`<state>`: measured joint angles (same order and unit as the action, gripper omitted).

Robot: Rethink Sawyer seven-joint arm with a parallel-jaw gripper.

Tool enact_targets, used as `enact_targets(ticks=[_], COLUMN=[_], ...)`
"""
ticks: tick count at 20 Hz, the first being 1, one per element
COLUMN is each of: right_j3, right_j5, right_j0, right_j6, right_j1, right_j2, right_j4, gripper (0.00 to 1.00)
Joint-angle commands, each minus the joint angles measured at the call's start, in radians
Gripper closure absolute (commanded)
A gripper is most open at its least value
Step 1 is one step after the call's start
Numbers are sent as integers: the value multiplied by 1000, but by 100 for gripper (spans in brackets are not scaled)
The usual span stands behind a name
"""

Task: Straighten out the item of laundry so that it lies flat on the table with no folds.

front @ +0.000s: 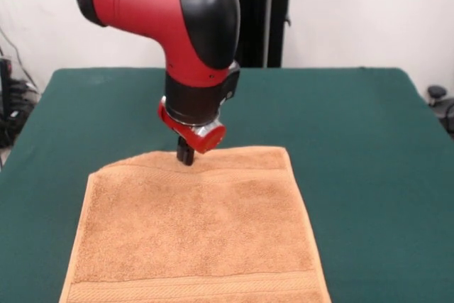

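Note:
The orange-tan towel (195,232) lies spread on the dark green table (355,140), toward the near edge, with a woven border band across its near end. Its far-left corner looks folded or turned in, giving a slanted edge there. The rest lies mostly flat. My gripper (186,155) hangs from the red and black arm and touches down at the towel's far edge, a little left of its middle. Its tip shows as one dark stub, and I cannot tell how it is set. The near edge of the towel runs out of the picture.
The robot's black pedestal (262,19) stands at the far side of the table. Dark objects and cables (10,97) sit past the table's left edge, and another dark object (440,101) past its right edge.

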<state>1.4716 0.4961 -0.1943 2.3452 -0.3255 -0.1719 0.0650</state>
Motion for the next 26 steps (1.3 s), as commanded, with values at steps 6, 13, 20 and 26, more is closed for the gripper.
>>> enact_targets(ticks=[6, 13, 20, 26], right_j3=[-187, -249, -250, -227], right_j5=[-247, -192, -177, -92], right_j0=[428, 523, 521, 499], right_j6=[622, 668, 649, 624], right_j1=[444, 560, 562, 516], right_j2=[-298, -458, -472, -423], right_j4=[-388, -482, -495, -524], gripper=[100, 100, 100, 100])
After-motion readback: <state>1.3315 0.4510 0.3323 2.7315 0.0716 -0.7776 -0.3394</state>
